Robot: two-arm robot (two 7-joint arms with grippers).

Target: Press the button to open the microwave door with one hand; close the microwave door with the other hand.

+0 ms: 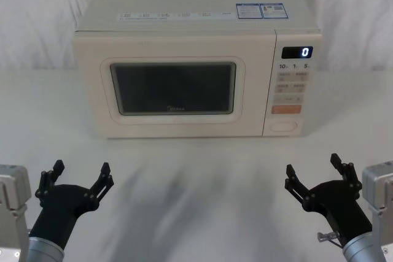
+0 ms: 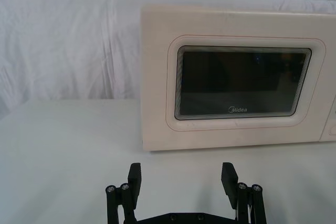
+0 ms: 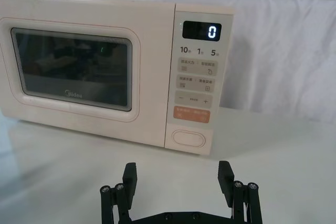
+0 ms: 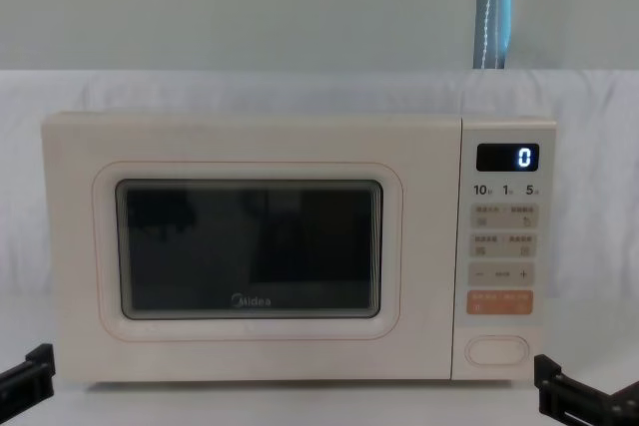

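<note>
The microwave door sits flush with the front of the oven in the head view, on the white table. The button lies lowest on the control panel, just under the orange key. The left gripper and the right gripper hover low over the table, well apart from the oven, both with jaws spread wide and holding nothing.

From the left wrist view, the left gripper faces the oven's left end, across bare table.

From the right wrist view, the right gripper lines up roughly below the button, which sits close under the orange key.

The chest view shows the door shut and the button near the oven's lower right corner, with the display reading 0.

The risks, as I judge them: with jaws this wide, a fingertip could stray onto the orange key and start a programme instead of releasing the door. A hard push might slide the oven back on the table. If the door swings out, the left gripper may stand in its path.
</note>
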